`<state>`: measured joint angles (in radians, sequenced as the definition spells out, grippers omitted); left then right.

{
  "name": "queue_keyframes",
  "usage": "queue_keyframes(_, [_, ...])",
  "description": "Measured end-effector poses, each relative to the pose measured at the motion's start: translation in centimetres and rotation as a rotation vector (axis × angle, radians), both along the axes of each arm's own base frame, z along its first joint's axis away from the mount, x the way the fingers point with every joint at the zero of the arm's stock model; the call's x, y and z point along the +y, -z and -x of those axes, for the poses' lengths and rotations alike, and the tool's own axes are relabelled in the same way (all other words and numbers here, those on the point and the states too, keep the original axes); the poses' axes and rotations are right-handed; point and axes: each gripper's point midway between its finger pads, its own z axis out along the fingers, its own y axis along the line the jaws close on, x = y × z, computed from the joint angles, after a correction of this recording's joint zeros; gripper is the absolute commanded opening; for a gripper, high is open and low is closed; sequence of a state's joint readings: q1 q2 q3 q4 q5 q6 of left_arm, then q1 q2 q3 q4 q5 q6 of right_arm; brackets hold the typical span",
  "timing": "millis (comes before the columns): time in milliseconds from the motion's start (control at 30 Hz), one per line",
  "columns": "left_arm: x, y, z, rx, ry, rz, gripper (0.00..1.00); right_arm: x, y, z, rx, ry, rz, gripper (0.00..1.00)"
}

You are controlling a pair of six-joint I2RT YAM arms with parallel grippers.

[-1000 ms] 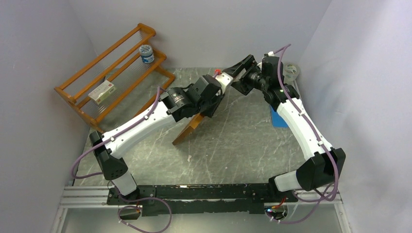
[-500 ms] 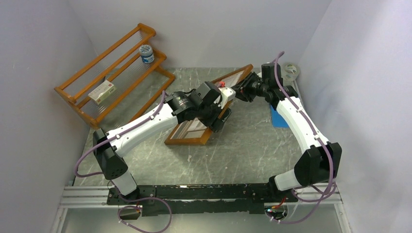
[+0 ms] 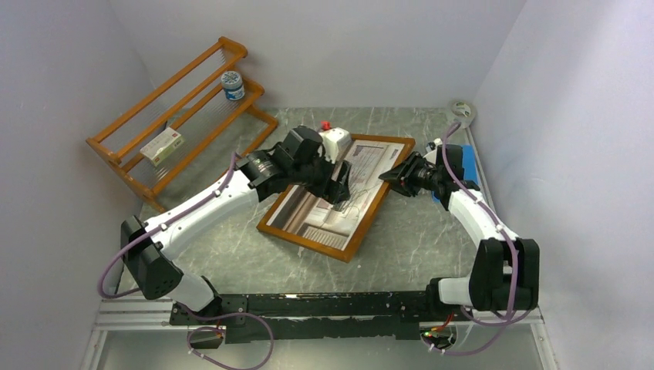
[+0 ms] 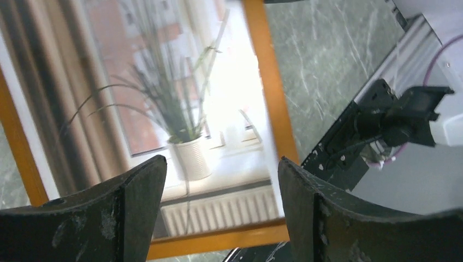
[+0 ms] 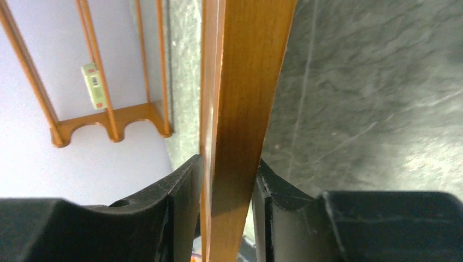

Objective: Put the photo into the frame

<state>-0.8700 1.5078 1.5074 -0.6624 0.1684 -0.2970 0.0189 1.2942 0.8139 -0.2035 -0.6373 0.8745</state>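
The frame (image 3: 302, 242) is tilted face up over the table's middle, its right edge held up. The photo (image 3: 324, 220) of a curtained window and plant shows inside it behind the glass. My left gripper (image 3: 343, 193) hovers open above the picture, holding nothing. In the left wrist view the photo (image 4: 180, 109) and the frame's border (image 4: 267, 93) show between the spread jaws of the left gripper (image 4: 221, 164). My right gripper (image 3: 395, 176) is shut on the frame's right edge. In the right wrist view the wooden edge (image 5: 245, 82) is clamped in the right gripper (image 5: 226, 164).
An orange wooden rack (image 3: 177, 116) stands at the back left with a jar (image 3: 232, 85) and a small box (image 3: 163, 145) on it. A blue sheet (image 3: 455, 166) lies by the right wall. A tape roll (image 3: 461, 110) sits in the back right corner.
The frame stood on edge between both grippers and has swung down to a face-up tilt. Both arms came down and nearer with it. The left gripper now stands open above it.
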Motion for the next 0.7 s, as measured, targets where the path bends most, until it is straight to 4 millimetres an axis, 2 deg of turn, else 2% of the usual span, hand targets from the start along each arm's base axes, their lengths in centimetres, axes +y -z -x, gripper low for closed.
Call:
queue_keyframes(67, [0.8,0.6,-1.0,0.017,-0.055,0.010,0.79,-0.4,1.3,-0.4,-0.007,-0.007,0.012,0.55])
queue_keyframes(167, [3.0,2.7,-3.3,0.060,-0.180,0.005,0.79,-0.8,2.9,-1.4,-0.025,-0.016,0.014,0.67])
queue_keyframes(333, [8.7,7.7,-7.0,0.143,-0.404,-0.062,0.80,-1.1,5.5,-2.1,-0.019,-0.015,0.018,0.86])
queue_keyframes(500, [12.5,11.2,-10.0,0.182,-0.548,-0.133,0.80,-1.7,7.1,-2.5,0.000,0.015,0.059,0.95])
queue_keyframes(700, [17.2,15.1,-13.0,0.280,-0.719,-0.163,0.79,-3.4,9.3,-2.7,0.033,0.065,0.170,0.96])
